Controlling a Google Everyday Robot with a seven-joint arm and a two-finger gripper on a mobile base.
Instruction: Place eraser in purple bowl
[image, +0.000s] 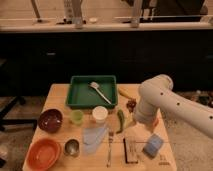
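The eraser, a long dark block with a pale stripe, lies on the wooden table near its front edge, right of centre. The purple bowl stands at the left side of the table. My white arm reaches in from the right. Its gripper hangs at the arm's lower end, well above the table and a little behind the eraser. It is far to the right of the bowl. Nothing shows in its hold.
A green tray with a utensil stands at the back. An orange bowl, metal cup, green cup, white cup, pale blue cloth, fork, green pepper and blue-grey block crowd the front.
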